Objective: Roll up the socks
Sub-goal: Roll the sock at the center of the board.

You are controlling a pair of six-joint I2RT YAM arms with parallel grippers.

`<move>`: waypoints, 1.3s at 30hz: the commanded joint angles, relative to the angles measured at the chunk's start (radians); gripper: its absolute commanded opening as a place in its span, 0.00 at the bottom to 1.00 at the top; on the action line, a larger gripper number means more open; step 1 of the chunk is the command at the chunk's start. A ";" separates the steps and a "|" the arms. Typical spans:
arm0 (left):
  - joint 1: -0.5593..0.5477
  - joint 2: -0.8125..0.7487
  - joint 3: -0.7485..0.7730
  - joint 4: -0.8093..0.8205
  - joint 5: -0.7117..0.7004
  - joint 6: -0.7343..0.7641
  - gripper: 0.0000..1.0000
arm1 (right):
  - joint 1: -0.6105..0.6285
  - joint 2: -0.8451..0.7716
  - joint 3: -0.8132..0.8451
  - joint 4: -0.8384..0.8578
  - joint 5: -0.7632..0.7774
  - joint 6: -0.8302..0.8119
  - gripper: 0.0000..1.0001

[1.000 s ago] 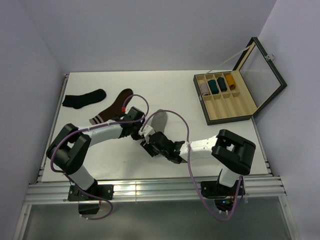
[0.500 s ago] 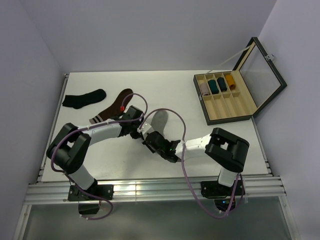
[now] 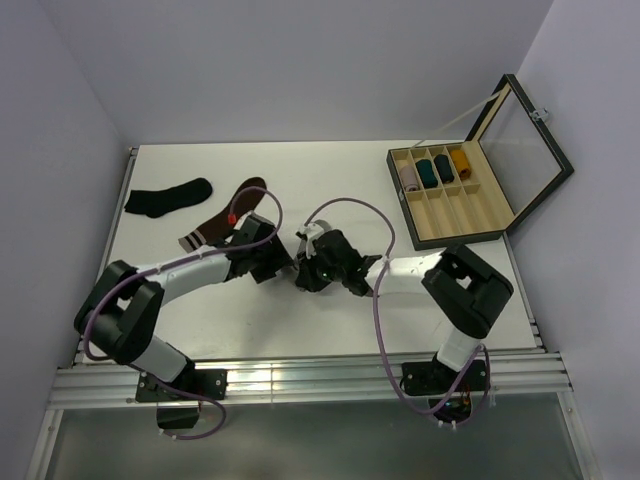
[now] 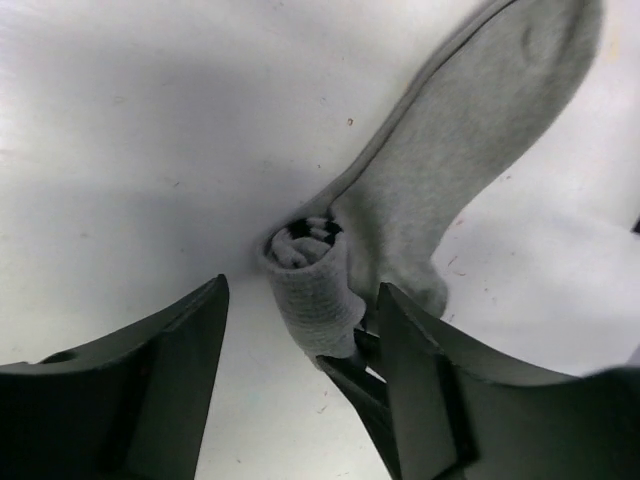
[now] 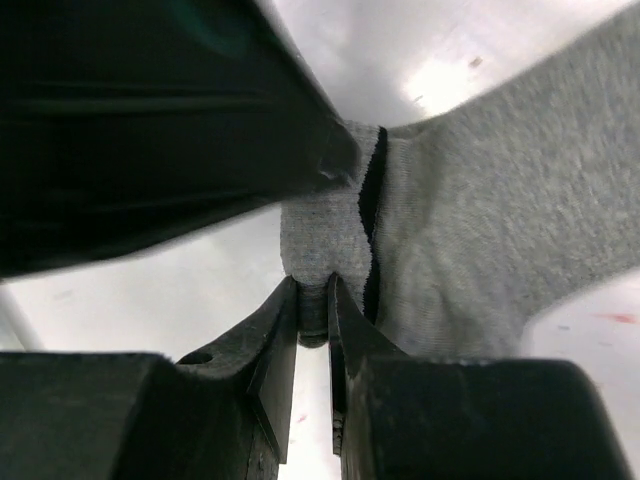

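Note:
A light grey sock (image 4: 470,150) lies on the white table, its cuff end wound into a short roll (image 4: 312,290) with dark stripes showing at the open end. My left gripper (image 4: 300,375) is open, one finger on each side of the roll and not pressing it. My right gripper (image 5: 312,300) is shut on the near end of the roll (image 5: 325,235), while the flat foot part (image 5: 500,220) spreads to the right. In the top view both grippers, left (image 3: 283,265) and right (image 3: 306,272), meet at the table's middle and hide most of the sock.
A plain black sock (image 3: 168,197) and a dark brown sock with a pale striped cuff (image 3: 222,218) lie at the back left. An open wooden box (image 3: 470,215) at the back right holds several rolled socks, its glass lid (image 3: 528,135) tilted back.
My left gripper has opened off the roll. My right gripper has turned a little in place and shut on the roll's end.

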 commanded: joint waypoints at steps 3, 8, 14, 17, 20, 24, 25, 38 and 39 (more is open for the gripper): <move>0.006 -0.122 -0.076 0.094 -0.067 -0.070 0.68 | -0.121 0.085 0.033 -0.003 -0.462 0.231 0.00; 0.006 -0.153 -0.131 0.134 -0.051 -0.084 0.66 | -0.222 0.169 0.009 0.167 -0.648 0.411 0.00; 0.005 -0.119 -0.158 0.157 -0.012 -0.101 0.59 | -0.275 0.255 0.038 0.165 -0.719 0.453 0.00; 0.005 -0.104 -0.161 0.166 -0.018 -0.104 0.57 | -0.286 0.286 0.051 0.149 -0.739 0.459 0.00; 0.003 -0.093 -0.165 0.200 -0.016 -0.110 0.57 | -0.296 0.312 0.050 0.171 -0.760 0.482 0.00; 0.002 -0.050 -0.151 0.214 -0.009 -0.112 0.56 | -0.304 0.324 0.051 0.177 -0.765 0.489 0.00; 0.002 -0.043 -0.148 0.220 -0.005 -0.113 0.55 | -0.307 0.327 0.054 0.177 -0.765 0.489 0.00; -0.023 0.025 -0.138 0.194 0.007 -0.118 0.22 | -0.315 0.292 0.051 0.114 -0.721 0.414 0.01; -0.023 0.026 -0.127 0.183 0.008 -0.115 0.16 | -0.312 0.282 0.051 0.100 -0.710 0.397 0.03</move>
